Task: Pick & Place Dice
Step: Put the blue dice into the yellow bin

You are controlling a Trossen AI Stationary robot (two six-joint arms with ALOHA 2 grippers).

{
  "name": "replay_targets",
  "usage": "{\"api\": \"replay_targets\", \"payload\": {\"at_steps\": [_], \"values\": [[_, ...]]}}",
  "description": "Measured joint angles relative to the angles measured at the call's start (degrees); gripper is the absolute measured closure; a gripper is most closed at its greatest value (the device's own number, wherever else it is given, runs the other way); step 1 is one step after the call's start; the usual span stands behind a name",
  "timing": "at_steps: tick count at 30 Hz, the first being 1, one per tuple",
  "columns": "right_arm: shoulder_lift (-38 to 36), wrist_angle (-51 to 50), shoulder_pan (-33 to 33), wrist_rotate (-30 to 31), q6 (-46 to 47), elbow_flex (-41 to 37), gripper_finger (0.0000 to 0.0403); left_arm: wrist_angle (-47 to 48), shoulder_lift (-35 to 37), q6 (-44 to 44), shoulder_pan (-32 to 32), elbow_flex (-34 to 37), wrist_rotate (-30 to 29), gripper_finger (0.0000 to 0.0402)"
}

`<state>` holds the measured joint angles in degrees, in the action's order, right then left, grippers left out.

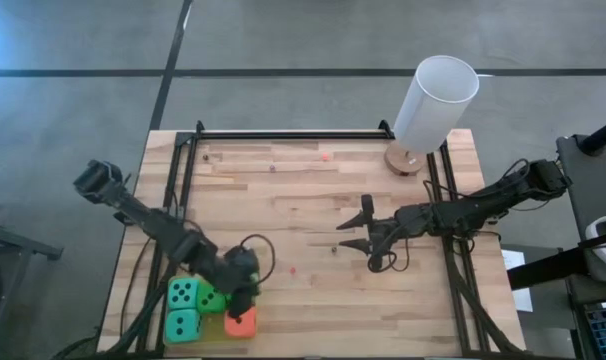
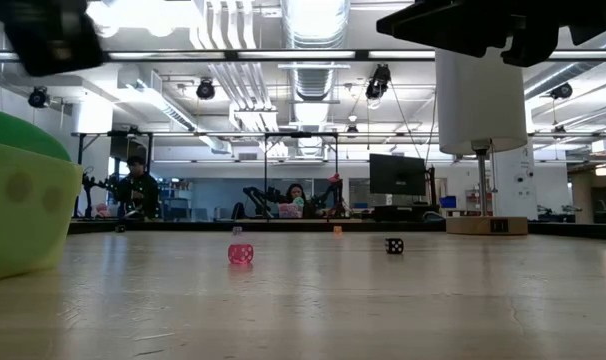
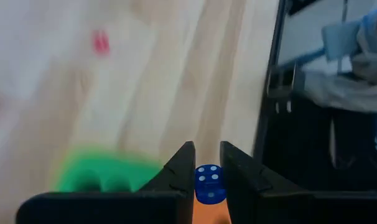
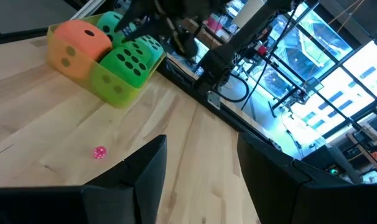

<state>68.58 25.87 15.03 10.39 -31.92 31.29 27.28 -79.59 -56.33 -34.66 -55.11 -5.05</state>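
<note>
The left hand (image 1: 245,295) is moving fast well above the near left corner of the tabletop (image 1: 303,190), its fingers drawn narrow on a small blue die (image 3: 208,184); the pinch is tight because the die is tiny and would slip from a looser hold; directly beneath it shows the orange-red cube (image 1: 241,323), so the hand appears to be holding the small die over that cube, either to set it there or having just lifted it, and I cannot tell which. The orange-red cube is in a yellow bin with a green cube (image 1: 214,299) and two teal cubes (image 1: 183,293), which reads as a gathering spot for the soft dice. The right hand (image 1: 355,228) hovers near the middle of the tabletop with its fingers spread wide and nothing between them, probably waiting clear of the left arm's work. A pink die (image 4: 99,152) and a black die (image 2: 394,245) lie loose on the bare wood, well apart from the cluster; the white cylinder (image 1: 435,100) stands at the far right corner.
</note>
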Motion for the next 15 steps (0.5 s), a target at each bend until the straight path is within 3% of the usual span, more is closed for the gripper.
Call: {"api": "replay_targets", "payload": {"at_steps": [6, 15], "values": [[0.0, 0.0, 0.0, 0.0, 0.0, 0.0, 0.0209, 3.0, 0.0, -14.4, -4.3, 0.0, 6.3, 0.0344], [0.0, 0.0, 0.0, 0.0, 0.0, 0.0, 0.0209, 6.8, 0.0, -26.0, -7.2, 0.0, 12.0, 0.0344]]}}
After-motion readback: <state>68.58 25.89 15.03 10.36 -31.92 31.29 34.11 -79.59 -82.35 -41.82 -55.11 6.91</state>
